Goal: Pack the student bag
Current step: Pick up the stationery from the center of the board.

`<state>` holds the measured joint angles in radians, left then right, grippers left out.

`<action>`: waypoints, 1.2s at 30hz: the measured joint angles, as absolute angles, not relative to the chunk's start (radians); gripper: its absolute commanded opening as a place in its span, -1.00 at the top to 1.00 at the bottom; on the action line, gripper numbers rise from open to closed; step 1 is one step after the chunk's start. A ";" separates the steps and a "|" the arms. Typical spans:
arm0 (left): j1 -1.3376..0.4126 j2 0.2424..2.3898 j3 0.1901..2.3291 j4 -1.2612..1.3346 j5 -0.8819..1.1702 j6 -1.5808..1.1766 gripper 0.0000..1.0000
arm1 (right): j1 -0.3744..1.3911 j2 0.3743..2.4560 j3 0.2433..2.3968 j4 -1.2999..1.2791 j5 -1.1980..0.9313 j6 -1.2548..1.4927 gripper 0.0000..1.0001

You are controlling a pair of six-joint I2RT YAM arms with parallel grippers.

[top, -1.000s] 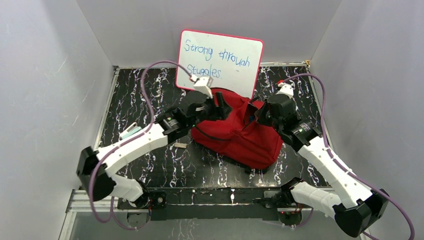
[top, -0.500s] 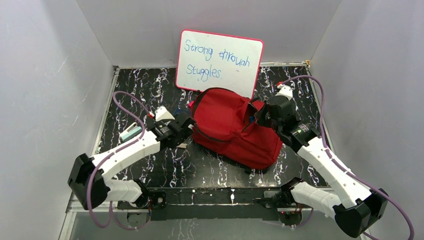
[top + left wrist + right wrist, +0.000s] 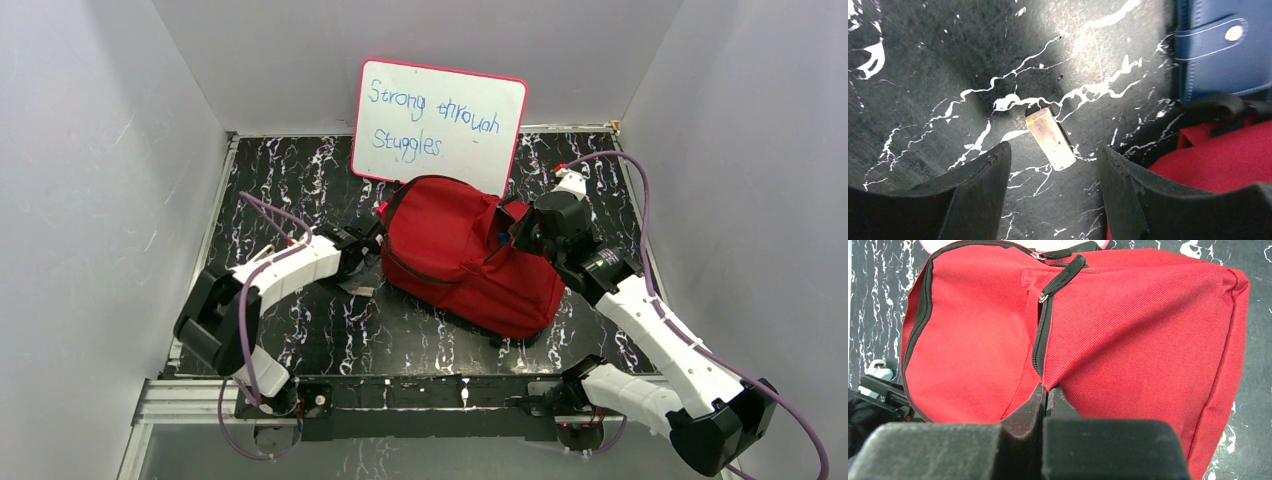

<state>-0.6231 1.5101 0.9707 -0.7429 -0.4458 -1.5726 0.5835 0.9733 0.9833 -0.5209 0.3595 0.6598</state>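
The student bag (image 3: 462,262), a red backpack with black zippers, lies mid-table. My right gripper (image 3: 512,232) is shut on the bag's red fabric at the end of the zipper; in the right wrist view its jaws (image 3: 1046,390) pinch the fabric well below the zipper pull (image 3: 1062,274). My left gripper (image 3: 366,250) is open and empty, low over the table at the bag's left side. In the left wrist view its open jaws (image 3: 1054,149) frame a small pale eraser (image 3: 1050,139) lying on the table. A blue wallet (image 3: 1218,45) lies beside the bag.
A whiteboard (image 3: 440,120) with handwriting leans behind the bag. The eraser (image 3: 360,291) lies on the black marbled table (image 3: 300,190) just left of the bag. A pale teal item (image 3: 879,371) shows at the left of the right wrist view. White walls enclose the table.
My left arm has pulled back from over the bag, swung left and dropped to the table above the eraser. My right gripper has kept its hold on the bag.
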 measured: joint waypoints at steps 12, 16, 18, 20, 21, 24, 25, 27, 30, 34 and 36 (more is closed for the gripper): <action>-0.619 1.684 1.056 -0.766 -0.374 -1.631 -0.12 | 0.583 0.973 0.983 -0.521 0.360 0.660 1.00; -0.616 1.703 1.058 -0.767 -0.363 -1.640 -0.03 | 0.584 0.968 0.974 -0.521 0.360 0.660 1.00; -0.616 1.714 1.058 -0.768 -0.353 -1.645 0.03 | 0.584 0.962 0.967 -0.521 0.360 0.660 1.00; -0.615 1.716 1.053 -0.768 -0.347 -1.650 0.08 | 0.583 0.960 0.966 -0.521 0.361 0.660 1.00; -0.615 1.715 1.050 -0.767 -0.346 -1.651 0.12 | 0.584 0.958 0.966 -0.521 0.361 0.660 1.00; -0.614 1.703 1.032 -0.757 -0.340 -1.651 0.40 | 0.583 0.956 0.966 -0.521 0.360 0.660 1.00; -0.612 1.695 1.023 -0.754 -0.336 -1.651 0.52 | 0.584 0.956 0.966 -0.521 0.360 0.660 1.00; -0.611 1.684 1.008 -0.746 -0.331 -1.654 0.67 | 0.584 0.956 0.965 -0.521 0.360 0.662 1.00; -0.611 1.663 0.990 -0.733 -0.327 -1.654 0.79 | 0.583 0.956 0.965 -0.521 0.360 0.664 1.00; -0.610 1.624 0.954 -0.712 -0.333 -1.658 0.80 | 0.583 0.956 0.965 -0.521 0.360 0.664 1.00; -0.609 1.591 0.939 -0.735 -0.352 -1.658 0.80 | 0.583 0.956 0.965 -0.521 0.360 0.664 1.00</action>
